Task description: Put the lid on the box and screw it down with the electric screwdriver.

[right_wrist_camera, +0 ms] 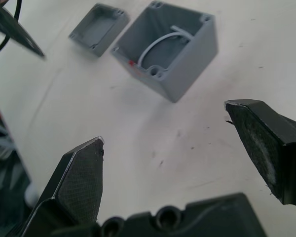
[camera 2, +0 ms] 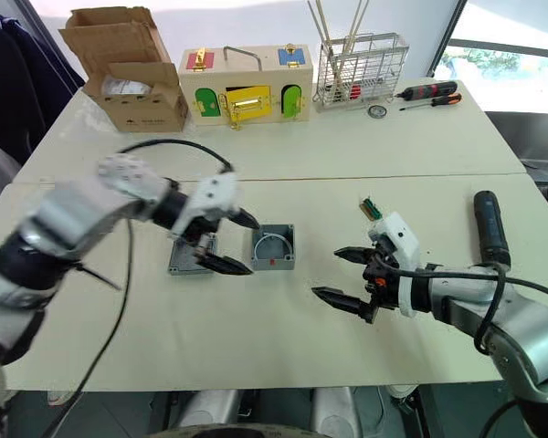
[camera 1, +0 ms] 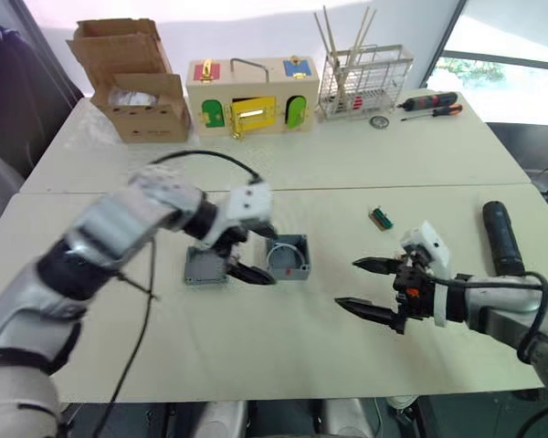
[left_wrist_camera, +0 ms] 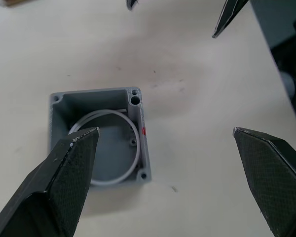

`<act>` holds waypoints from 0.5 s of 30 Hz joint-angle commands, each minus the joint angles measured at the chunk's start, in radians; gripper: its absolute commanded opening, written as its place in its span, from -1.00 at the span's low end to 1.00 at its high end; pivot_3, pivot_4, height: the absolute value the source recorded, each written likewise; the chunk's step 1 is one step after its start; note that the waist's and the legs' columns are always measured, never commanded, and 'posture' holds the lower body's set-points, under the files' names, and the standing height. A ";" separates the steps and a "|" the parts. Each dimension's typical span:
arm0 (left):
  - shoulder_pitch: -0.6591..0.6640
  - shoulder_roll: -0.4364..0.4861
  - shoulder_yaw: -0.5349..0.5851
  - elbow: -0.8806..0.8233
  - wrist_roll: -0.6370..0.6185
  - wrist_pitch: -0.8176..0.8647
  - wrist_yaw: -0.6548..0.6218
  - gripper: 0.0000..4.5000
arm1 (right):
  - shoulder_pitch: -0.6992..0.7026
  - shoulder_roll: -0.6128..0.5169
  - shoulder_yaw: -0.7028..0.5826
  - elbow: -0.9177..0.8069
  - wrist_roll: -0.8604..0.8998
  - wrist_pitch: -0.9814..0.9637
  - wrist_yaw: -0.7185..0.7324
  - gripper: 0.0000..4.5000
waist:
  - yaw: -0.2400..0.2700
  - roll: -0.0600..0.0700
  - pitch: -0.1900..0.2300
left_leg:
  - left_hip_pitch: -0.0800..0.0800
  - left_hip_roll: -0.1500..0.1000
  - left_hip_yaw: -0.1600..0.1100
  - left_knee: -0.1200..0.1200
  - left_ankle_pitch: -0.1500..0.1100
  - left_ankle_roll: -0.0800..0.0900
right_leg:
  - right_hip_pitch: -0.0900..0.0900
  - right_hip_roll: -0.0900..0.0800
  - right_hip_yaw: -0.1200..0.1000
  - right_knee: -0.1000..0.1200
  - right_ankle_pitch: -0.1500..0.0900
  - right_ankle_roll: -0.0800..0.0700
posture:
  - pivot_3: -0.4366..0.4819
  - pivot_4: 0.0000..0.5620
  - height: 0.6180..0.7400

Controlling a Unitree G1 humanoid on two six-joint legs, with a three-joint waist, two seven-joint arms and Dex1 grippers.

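The box [camera 1: 288,257] stands open-topped on the near table, a white ring inside and a red mark on one side [left_wrist_camera: 144,131]. Just left of it lies the lid [camera 1: 201,266], partly covered by my left gripper [camera 1: 256,251]. That gripper is open and hovers over the gap between lid and box, holding nothing. My right gripper [camera 1: 347,283] is open and empty, to the right of the box and apart from it. The right wrist view takes in both the box [right_wrist_camera: 172,49] and the lid [right_wrist_camera: 98,27]. The electric screwdriver [camera 1: 500,237] lies on the table at the far right.
Along the far table stand a brown cardboard box [camera 1: 137,78], a wooden box with coloured doors [camera 1: 251,96] and a wire rack [camera 1: 365,78]. Two small hand screwdrivers [camera 1: 429,105] lie beside the rack. A small green part [camera 1: 381,218] lies behind my right gripper.
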 commanded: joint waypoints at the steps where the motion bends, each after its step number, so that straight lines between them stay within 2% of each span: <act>1: -0.048 -0.057 -0.055 0.087 0.118 -0.067 -0.030 0.99 | 0.035 0.041 -0.009 -0.074 -0.008 -0.017 -0.066 0.99 | -0.008 0.000 0.000 | 0.000 0.000 0.000 0.000 0.000 0.000 | 0.000 0.001 0.000 0.000 0.000 0.000 | -0.05 -0.47 0.99; 5: -0.060 -0.113 -0.084 0.158 0.204 -0.111 -0.054 0.99 | 0.062 0.078 -0.002 -0.106 -0.019 -0.017 -0.124 0.99 | -0.014 0.000 0.000 | 0.000 0.001 -0.001 0.001 0.000 0.001 | 0.000 0.001 0.001 0.001 0.000 0.000 | -0.05 -0.47 0.99; 11: -0.063 -0.182 -0.093 0.226 0.265 -0.135 -0.087 0.99 | 0.107 0.113 -0.013 -0.142 -0.025 -0.021 -0.190 0.99 | -0.011 0.000 0.000 | 0.000 0.001 -0.001 0.000 0.000 0.001 | 0.000 0.001 0.000 0.001 0.000 0.000 | -0.05 -0.47 0.99; 14: -0.054 -0.198 -0.087 0.226 0.282 -0.141 -0.108 0.63 | 0.119 0.127 -0.018 -0.156 -0.023 -0.023 -0.216 1.00 | -0.012 0.000 0.000 | 0.000 0.001 -0.001 0.001 0.000 0.001 | 0.000 0.001 0.001 0.001 0.000 0.000 | -0.05 -0.47 0.99; 15: -0.051 -0.201 -0.086 0.223 0.285 -0.142 -0.116 0.43 | 0.125 0.130 -0.020 -0.160 -0.024 -0.024 -0.224 1.00 | -0.013 0.000 0.000 | 0.000 0.001 -0.001 0.001 0.000 0.001 | 0.000 0.001 0.001 0.001 0.000 0.000 | -0.05 -0.47 0.99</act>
